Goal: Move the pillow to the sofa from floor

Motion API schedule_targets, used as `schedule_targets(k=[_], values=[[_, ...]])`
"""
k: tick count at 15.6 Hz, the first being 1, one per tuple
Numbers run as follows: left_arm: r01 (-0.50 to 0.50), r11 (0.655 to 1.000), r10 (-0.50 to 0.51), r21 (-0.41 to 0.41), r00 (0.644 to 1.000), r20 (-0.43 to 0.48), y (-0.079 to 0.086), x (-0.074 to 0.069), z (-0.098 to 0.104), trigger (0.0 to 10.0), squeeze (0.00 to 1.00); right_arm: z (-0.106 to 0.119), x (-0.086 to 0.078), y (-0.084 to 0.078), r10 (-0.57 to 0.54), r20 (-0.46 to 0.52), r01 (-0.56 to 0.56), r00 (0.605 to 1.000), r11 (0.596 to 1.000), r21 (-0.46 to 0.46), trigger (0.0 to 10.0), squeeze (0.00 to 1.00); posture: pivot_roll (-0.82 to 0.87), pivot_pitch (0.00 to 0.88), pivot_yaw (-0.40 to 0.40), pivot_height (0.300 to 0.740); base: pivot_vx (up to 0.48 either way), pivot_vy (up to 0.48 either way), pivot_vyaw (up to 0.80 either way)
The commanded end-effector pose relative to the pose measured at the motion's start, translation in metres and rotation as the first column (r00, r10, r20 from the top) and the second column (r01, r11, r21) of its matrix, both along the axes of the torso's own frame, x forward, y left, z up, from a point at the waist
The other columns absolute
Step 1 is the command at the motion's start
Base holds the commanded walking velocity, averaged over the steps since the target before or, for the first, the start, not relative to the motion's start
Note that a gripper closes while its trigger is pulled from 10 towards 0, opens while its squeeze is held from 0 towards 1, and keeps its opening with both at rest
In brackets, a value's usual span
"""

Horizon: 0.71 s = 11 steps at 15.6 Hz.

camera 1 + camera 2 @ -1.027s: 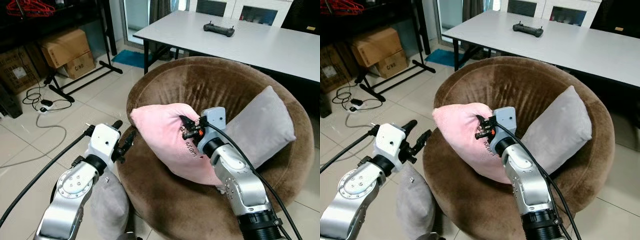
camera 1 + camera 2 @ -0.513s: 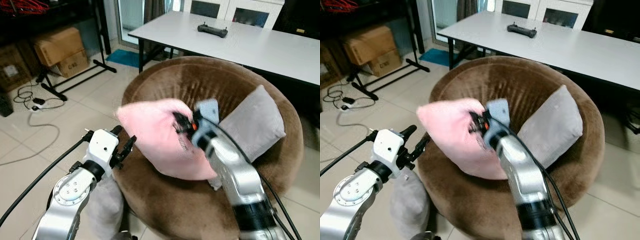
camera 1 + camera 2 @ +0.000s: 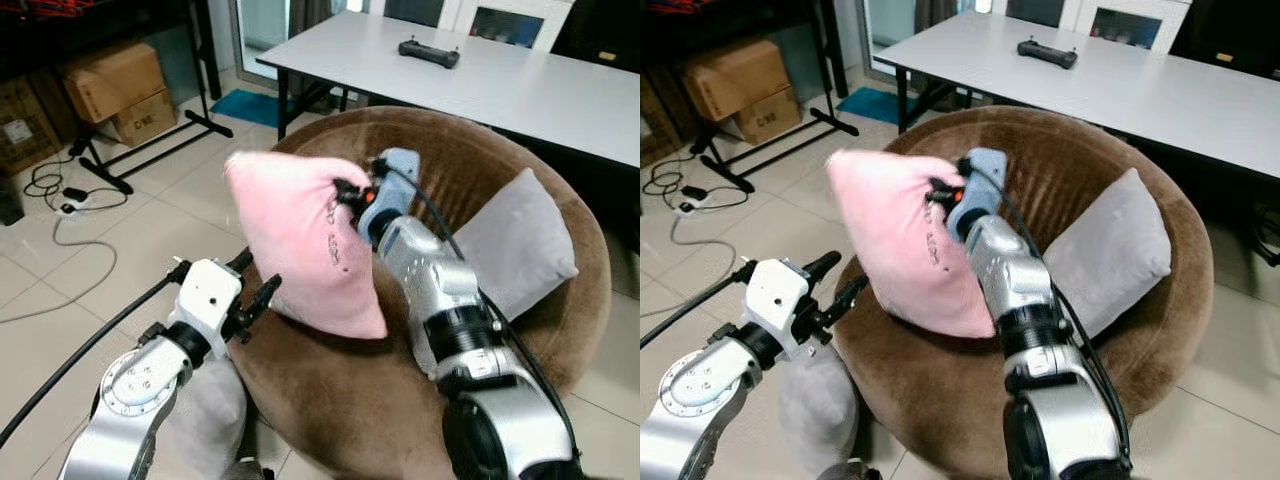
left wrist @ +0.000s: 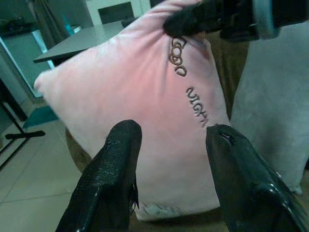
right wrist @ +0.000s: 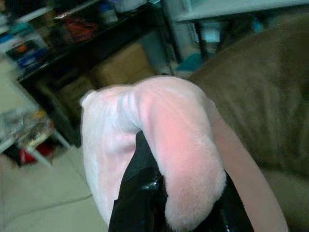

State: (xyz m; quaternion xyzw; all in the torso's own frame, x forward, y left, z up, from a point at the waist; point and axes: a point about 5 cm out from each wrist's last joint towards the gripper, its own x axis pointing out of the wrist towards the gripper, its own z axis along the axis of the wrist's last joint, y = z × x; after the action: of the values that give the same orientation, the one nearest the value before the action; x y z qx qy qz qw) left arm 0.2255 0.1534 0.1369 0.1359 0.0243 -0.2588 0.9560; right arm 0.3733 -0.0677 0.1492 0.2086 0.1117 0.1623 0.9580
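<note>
The right gripper (image 3: 342,192) is holding the pink pillow (image 3: 300,245) up over the left part of the round brown sofa (image 3: 480,170). Its 2 black fingers (image 5: 140,193) are pinching a fold of plush at the pillow's upper edge, and the pillow is hanging down from that grip, tilted, with its lower corner pointing toward the seat. Whether that corner is touching the cushion cannot be told with certainty. Dark embroidered lettering (image 4: 190,92) is running across the pillow's face.

The left gripper (image 3: 258,285) is hovering just beside the near left rim of the sofa, below and to the left of the pillow. Its 2 fingers (image 4: 108,179) are standing spread apart with nothing between them, and they are pointing at the pillow's face without touching it.

A grey pillow (image 3: 520,245) is leaning against the sofa's right inner wall, near the right arm. A second grey cushion (image 3: 810,395) is lying on the tiled floor (image 3: 60,330) at the near left foot of the sofa, under the left arm.

Beyond the sofa, a white table (image 3: 540,85) is carrying a black controller (image 3: 429,52). At far left, cardboard boxes (image 3: 115,90) are sitting beside a black stand, with a cable (image 3: 70,215) trailing across the floor.
</note>
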Motion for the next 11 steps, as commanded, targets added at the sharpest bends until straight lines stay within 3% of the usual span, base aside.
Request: schedule_targets(k=[1, 5, 8, 10, 11], values=[[0.047, 0.999, -0.047, -0.006, 0.999, -0.009, -0.006, -0.001, 0.003, 10.0, 0.0, -0.001, 0.009, -0.012, -0.103, -0.049, 0.106, 0.994, 0.991, 0.076, 10.0, 0.0, 0.12, 0.0, -0.031, 0.74, 0.0, 0.0, 0.0], [0.087, 0.996, -0.087, 0.003, 0.996, -0.027, -0.01, -0.003, 0.006, 10.0, 0.0, -0.027, 0.012, -0.023, -0.207, -0.263, 0.261, 0.943, 0.945, 0.194, 10.0, 0.0, 0.15, 0.0, -0.022, 0.74, 0.0, 0.0, 0.0], [0.101, 0.995, -0.1, 0.022, 0.994, -0.039, -0.007, -0.008, 0.009, 10.0, 0.0, -0.052, 0.005, -0.044, -0.355, -0.371, 0.412, 0.858, 0.907, 0.084, 10.0, 0.0, 0.19, 0.0, -0.043, 0.74, 0.0, 0.0, 0.0], [0.113, 0.993, -0.112, 0.023, 0.993, -0.042, -0.006, -0.008, 0.012, 10.0, 0.0, -0.049, 0.008, -0.055, -0.432, -0.359, 0.476, 0.827, 0.879, 0.039, 10.0, 0.0, 0.19, 0.0, -0.049, 0.74, 0.0, 0.0, 0.0], [0.165, 0.986, -0.166, -0.016, 0.984, -0.064, -0.008, -0.009, 0.015, 10.0, 0.0, -0.041, 0.012, -0.064, -0.49, -0.321, 0.521, 0.811, 0.853, 0.015, 10.0, 0.0, 0.19, 0.0, -0.05, 0.74, 0.0, 0.0, 0.0]])
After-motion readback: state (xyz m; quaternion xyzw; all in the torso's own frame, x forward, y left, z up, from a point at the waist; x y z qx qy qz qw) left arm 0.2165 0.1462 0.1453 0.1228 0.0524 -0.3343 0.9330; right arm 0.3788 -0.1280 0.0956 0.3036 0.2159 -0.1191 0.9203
